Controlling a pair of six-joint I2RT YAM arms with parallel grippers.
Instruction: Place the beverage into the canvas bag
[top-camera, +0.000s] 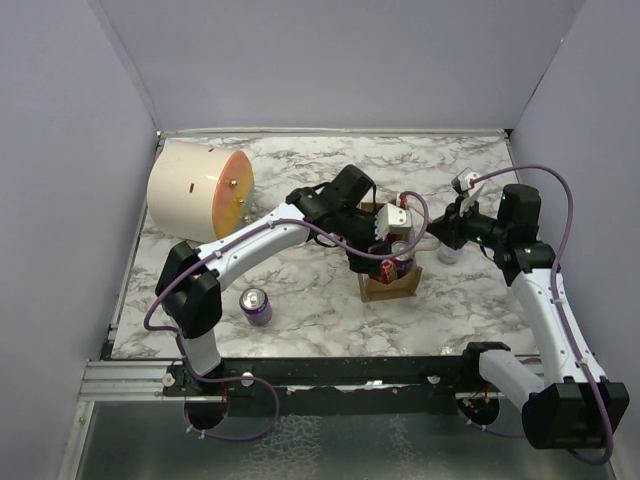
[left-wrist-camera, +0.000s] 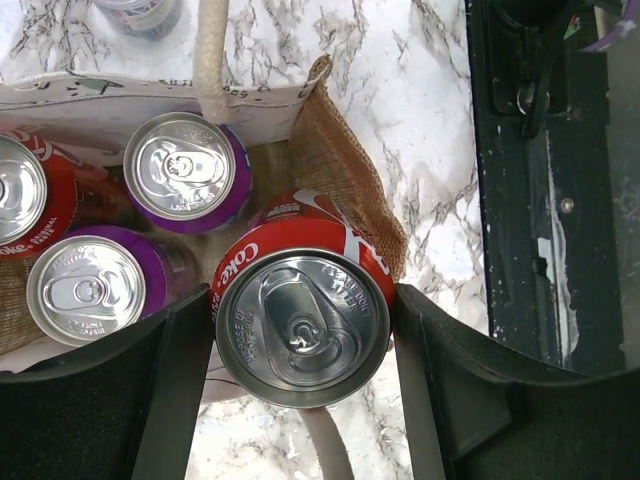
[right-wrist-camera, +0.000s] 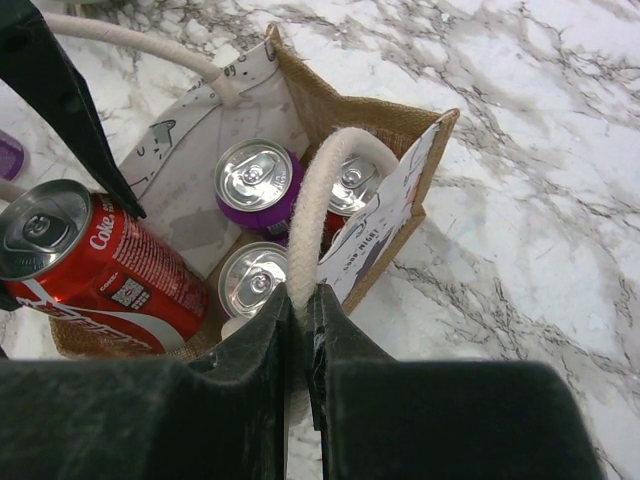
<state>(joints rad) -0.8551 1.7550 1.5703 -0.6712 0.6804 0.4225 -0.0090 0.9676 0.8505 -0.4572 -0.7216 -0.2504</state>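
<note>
The canvas bag is a small brown tote with white looped handles, standing mid-table. My left gripper is shut on a red Coke can and holds it tilted over the bag's burlap wall. The right wrist view shows this can leaning at the bag's left edge. Two purple cans and another red can stand inside the bag. My right gripper is shut on one white handle and holds it up.
A loose purple can stands on the marble table left of the bag. A big cream cylinder with an orange face lies at the back left. The black table edge runs in front of the bag.
</note>
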